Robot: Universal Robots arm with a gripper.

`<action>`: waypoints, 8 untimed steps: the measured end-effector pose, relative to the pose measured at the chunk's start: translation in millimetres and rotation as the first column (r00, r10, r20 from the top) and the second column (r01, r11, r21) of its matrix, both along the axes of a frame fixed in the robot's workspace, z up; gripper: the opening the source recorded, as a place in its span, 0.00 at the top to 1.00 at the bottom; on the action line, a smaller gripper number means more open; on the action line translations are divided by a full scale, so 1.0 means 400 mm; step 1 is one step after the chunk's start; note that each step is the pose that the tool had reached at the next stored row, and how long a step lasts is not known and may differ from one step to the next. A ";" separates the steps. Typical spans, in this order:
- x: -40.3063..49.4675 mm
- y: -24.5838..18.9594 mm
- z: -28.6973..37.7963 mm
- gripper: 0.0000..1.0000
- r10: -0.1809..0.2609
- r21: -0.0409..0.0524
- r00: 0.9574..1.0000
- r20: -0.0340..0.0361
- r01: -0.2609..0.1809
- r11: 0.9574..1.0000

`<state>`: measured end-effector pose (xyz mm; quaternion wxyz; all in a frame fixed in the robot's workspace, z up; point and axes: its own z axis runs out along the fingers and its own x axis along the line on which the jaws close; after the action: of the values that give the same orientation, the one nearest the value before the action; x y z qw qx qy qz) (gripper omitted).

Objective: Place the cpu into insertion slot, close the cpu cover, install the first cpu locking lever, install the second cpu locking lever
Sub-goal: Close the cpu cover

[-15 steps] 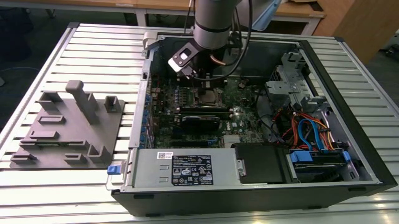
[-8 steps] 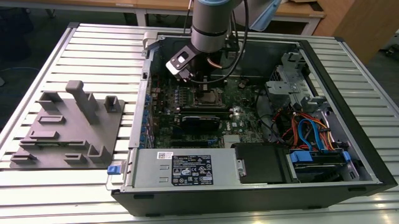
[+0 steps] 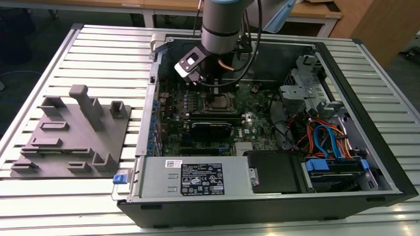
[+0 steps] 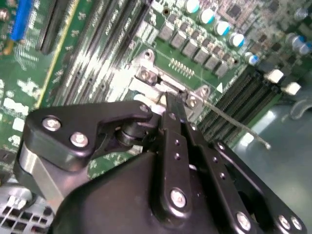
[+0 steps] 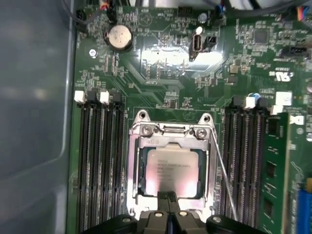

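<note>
The cpu [image 5: 170,168] lies flat in the insertion slot [image 5: 135,168] on the green board, its silver-grey top showing through the window of the cpu cover [image 5: 168,130], which is down over it. My gripper [image 5: 168,197] is shut with its tips together at the socket edge, right by the cpu, holding nothing. In the second wrist view the gripper [image 4: 171,100] tips touch the silvery frame [image 4: 146,75]. A thin wire locking lever [image 5: 223,170] slants out from the socket over the neighbouring slots, also seen as lever [image 4: 234,125]. In the exterior view the gripper [image 3: 211,88] hangs over the cpu [image 3: 219,102].
Long black memory slots [image 5: 100,161] flank the socket, with a green module [image 5: 273,170] beside them. The open computer case [image 3: 367,98] walls surround the board; cables [image 3: 328,137] and a drive bay sit at the exterior view's right. A grey fixture plate [image 3: 72,132] lies on the exterior view's left.
</note>
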<state>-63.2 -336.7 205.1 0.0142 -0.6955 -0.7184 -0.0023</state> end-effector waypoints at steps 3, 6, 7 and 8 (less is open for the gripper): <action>0.000 0.000 0.004 0.90 0.000 0.000 1.000 0.000 0.000 1.000; 0.009 0.000 0.003 0.90 0.000 0.000 1.000 0.000 0.000 1.000; 0.015 0.000 0.003 0.90 0.000 0.000 1.000 0.000 0.000 1.000; 0.021 0.000 0.003 0.90 0.000 0.000 1.000 0.000 0.000 1.000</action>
<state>-54.8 -336.7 206.2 0.0142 -0.6956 -0.7183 -0.0021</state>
